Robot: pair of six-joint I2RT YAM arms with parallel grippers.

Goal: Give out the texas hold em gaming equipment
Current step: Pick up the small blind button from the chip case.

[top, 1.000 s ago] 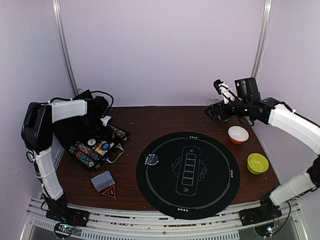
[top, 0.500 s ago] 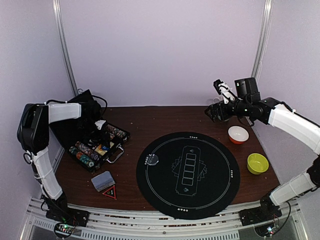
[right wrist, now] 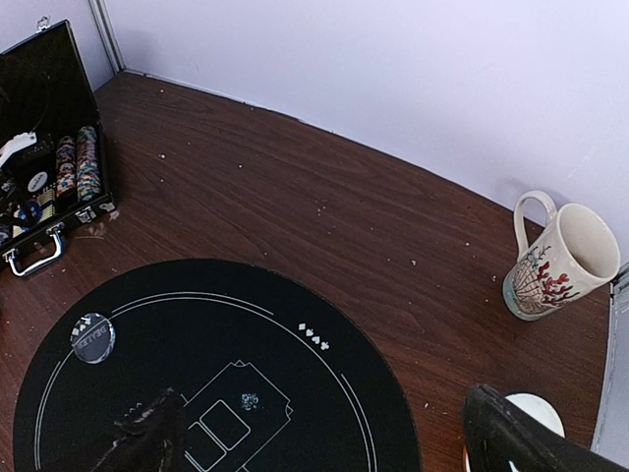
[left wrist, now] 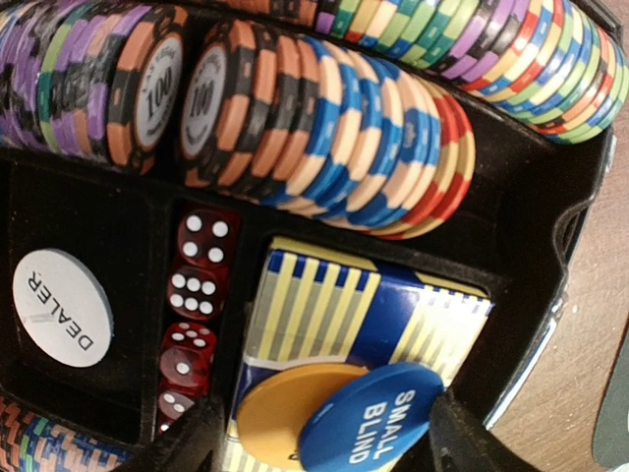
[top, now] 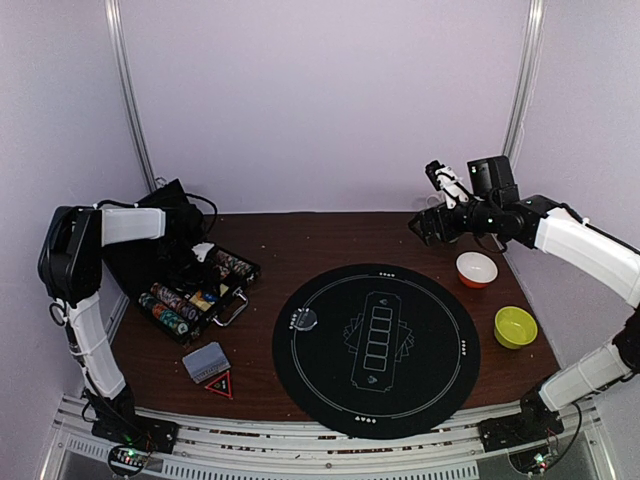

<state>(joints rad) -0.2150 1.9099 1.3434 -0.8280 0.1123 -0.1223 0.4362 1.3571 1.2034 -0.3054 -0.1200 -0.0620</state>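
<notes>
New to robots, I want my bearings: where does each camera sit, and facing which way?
Top external: above, behind, looking down on the table; left arm, right arm show.
Left wrist: close above the open chip case; left fingertips show.
Right wrist: raised, facing down across the black mat; right fingertips show.
Shared: all see the chip case.

A round black mat (top: 420, 390) with white lines lies on the brown table (top: 300, 235). On its right stand an orange bowl (top: 476, 268) and a green bowl (top: 515, 327), apart. A patterned mug (right wrist: 562, 258) stands upright, probably empty.
</notes>
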